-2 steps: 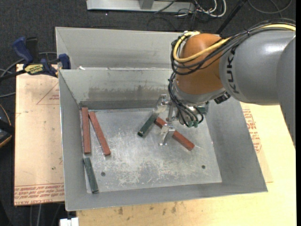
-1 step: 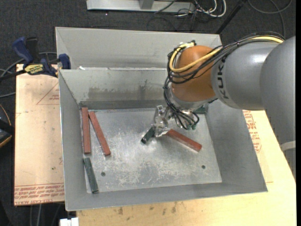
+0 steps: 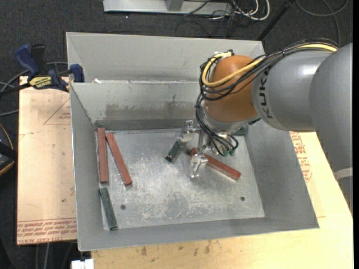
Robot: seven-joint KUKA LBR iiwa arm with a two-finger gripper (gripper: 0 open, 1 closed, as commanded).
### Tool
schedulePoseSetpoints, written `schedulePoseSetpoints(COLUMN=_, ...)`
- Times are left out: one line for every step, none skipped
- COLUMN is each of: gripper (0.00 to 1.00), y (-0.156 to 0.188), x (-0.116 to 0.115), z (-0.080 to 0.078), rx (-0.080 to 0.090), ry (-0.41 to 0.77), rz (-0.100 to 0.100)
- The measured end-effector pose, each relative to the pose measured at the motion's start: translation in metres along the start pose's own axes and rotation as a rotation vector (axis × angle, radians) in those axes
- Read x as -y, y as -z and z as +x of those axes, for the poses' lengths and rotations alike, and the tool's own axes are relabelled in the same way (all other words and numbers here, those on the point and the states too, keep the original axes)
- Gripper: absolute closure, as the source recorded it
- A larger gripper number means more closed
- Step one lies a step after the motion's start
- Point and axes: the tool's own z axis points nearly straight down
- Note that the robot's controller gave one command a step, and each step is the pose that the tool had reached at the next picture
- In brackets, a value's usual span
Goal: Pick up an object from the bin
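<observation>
Pale wooden boards lie around the grey bin [image 3: 168, 203]. Nearest, a dark green bar [image 3: 108, 208] lies by the left wall, with two reddish-brown bars [image 3: 103, 156] beyond it. Right of centre, a red-brown stick [image 3: 222, 168] lies flat on the floor. The gripper [image 3: 192, 149] is low over its left end, fingers spread, gripping nothing. A small dark green block [image 3: 173, 152] sits just left of it.

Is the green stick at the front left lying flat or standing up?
Flat: the green stick lies full length on the bin floor.
</observation>
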Motion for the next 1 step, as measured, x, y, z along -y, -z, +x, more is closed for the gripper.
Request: schedulePoseSetpoints(gripper=1.00, y=-0.0016, x=0.0010, z=-0.0016, rx=0.012, ry=-0.002, rz=0.003)
